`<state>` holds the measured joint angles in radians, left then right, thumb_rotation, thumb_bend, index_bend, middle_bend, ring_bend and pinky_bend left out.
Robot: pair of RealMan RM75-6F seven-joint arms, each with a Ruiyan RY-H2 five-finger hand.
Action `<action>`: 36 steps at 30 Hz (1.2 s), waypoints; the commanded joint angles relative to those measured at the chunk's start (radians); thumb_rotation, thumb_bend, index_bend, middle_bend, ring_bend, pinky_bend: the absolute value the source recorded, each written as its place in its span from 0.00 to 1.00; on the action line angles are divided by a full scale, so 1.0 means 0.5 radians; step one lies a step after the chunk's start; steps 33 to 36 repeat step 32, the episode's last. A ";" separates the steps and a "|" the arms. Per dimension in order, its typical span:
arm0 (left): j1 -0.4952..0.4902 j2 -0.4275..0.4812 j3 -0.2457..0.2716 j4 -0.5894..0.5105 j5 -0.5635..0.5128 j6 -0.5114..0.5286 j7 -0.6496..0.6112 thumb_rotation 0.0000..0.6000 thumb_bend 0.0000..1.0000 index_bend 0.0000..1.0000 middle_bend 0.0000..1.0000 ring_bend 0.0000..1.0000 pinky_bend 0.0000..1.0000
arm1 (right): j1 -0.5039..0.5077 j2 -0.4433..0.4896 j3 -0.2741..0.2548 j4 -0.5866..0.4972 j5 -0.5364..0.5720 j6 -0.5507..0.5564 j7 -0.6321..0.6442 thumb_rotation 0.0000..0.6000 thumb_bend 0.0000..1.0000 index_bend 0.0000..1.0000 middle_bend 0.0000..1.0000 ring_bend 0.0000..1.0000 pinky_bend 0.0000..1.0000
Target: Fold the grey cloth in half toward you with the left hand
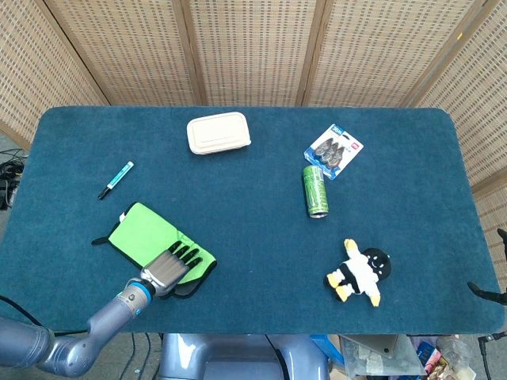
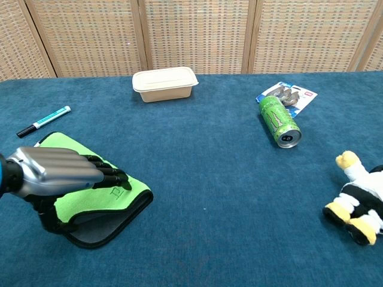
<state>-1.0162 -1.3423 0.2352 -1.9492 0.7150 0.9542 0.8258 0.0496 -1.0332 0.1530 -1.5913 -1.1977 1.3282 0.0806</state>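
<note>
The work surface is a table [image 1: 238, 206] covered edge to edge in dark blue, short-pile fabric with rounded corners; behind its far edge stands a screen of woven cane panels [image 1: 253, 47] set in light wooden frames [image 1: 314, 51], the outer uprights angled in the head view and in the chest view; the panels continue past the left and right ends of the table; lighting is even and diffuse, with soft shadows only; dark cables [image 1: 8, 170] lie on the floor at the far left.
</note>
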 commanded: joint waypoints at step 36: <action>1.265 0.343 -0.163 0.226 0.673 1.252 -0.893 1.00 0.30 0.00 0.00 0.00 0.00 | -0.020 -0.056 -0.024 -0.006 -0.201 0.171 0.012 1.00 0.00 0.00 0.00 0.00 0.00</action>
